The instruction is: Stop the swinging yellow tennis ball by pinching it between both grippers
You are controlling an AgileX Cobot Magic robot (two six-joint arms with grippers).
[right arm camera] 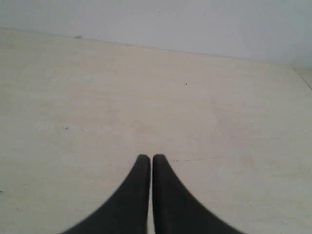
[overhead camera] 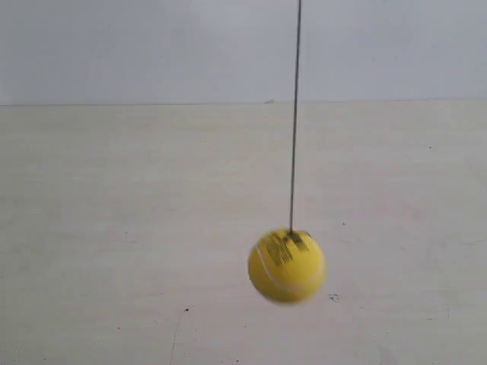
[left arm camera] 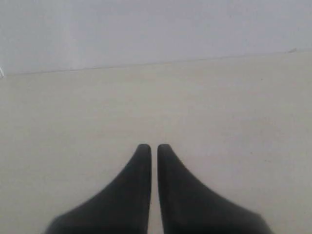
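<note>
The yellow tennis ball (overhead camera: 287, 266) hangs on a thin dark string (overhead camera: 294, 114) above the pale table, slightly blurred, with black print near its top. Neither arm shows in the exterior view. In the left wrist view my left gripper (left arm camera: 152, 147) is shut, its two black tapered fingers almost touching, with nothing between them. My right gripper (right arm camera: 148, 158) is likewise shut on nothing in the right wrist view. The ball appears in neither wrist view.
A pale beige tabletop (overhead camera: 114, 228) stretches back to a light grey wall (overhead camera: 152, 46). Small dark specks (overhead camera: 333, 297) mark the surface near the ball.
</note>
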